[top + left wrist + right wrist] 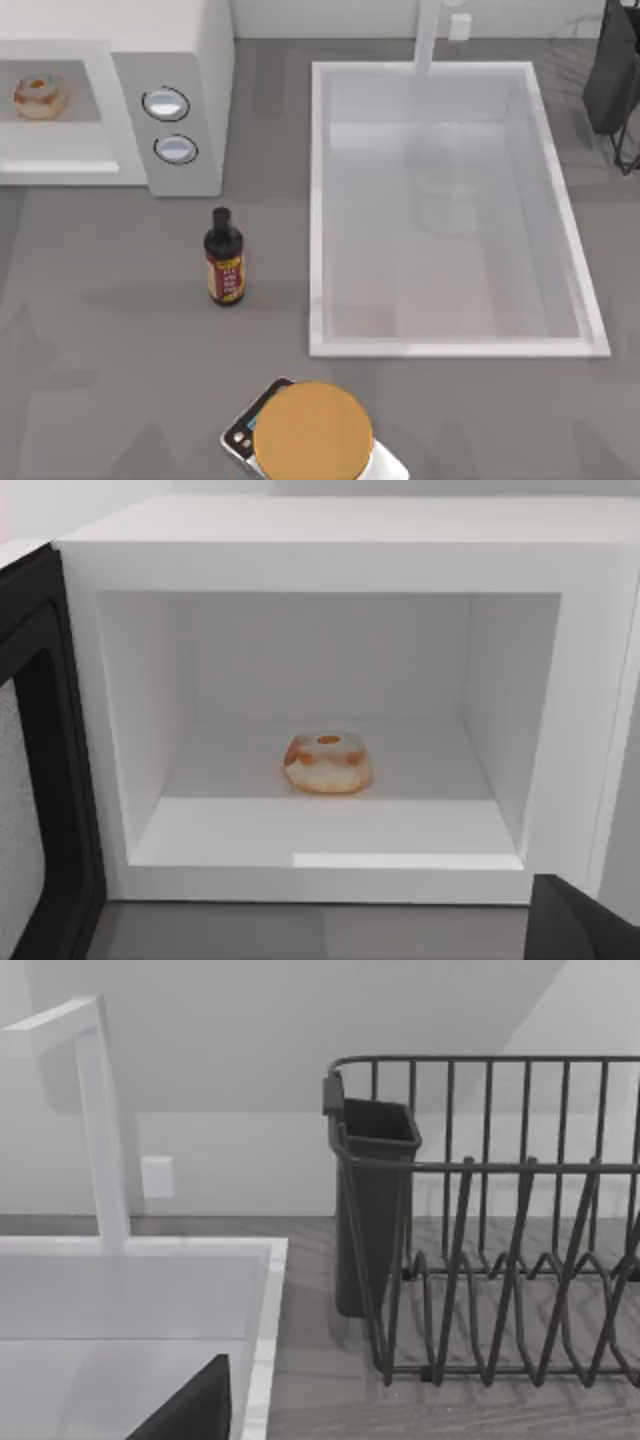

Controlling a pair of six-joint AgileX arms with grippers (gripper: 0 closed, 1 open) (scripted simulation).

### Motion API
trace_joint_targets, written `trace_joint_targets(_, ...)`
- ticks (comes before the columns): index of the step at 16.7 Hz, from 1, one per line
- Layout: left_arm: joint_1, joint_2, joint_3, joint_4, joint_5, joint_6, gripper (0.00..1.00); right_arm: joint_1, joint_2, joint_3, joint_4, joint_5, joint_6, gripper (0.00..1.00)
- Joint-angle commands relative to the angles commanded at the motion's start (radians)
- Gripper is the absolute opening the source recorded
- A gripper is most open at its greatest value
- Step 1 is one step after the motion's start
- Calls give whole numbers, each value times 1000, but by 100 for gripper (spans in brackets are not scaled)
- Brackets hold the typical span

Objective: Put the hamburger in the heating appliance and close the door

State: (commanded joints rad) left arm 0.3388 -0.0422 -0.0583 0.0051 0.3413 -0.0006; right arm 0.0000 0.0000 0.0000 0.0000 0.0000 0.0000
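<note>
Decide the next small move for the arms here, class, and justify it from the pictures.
Probably swing the door shut with the left arm: the hamburger already rests inside the microwave cavity, and the door stands open beside it.

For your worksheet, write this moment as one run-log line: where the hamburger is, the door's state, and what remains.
hamburger: on floor of microwave cavity | door: open | left gripper: facing the cavity | remaining: close door
</note>
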Motion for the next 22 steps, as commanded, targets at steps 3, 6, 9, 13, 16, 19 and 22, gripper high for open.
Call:
trace_joint_targets(3, -31, 60, -19, 91, -33, 2, 0, 0, 0, 0, 0, 0, 0, 100)
trace_joint_targets(6, -37, 67, -19, 102, -38, 3, 0, 0, 0, 0, 0, 0, 0, 100)
trace_joint_targets(9, -21, 86, 18, 92, -32, 11, 0, 0, 0, 0, 0, 0, 0, 100)
trace_joint_targets(13, 71, 234, 165, 4, 18, 114, 0, 0, 0, 0, 0, 0, 0, 100)
trace_joint_targets(16, 181, 456, 362, -112, 80, 241, 0, 0, 0, 0, 0, 0, 0, 100)
trace_joint_targets(19, 305, 761, 589, -256, 146, 390, 0, 0, 0, 0, 0, 0, 0, 100)
trace_joint_targets(22, 428, 1085, 819, -407, 204, 542, 0, 0, 0, 0, 0, 0, 0, 100)
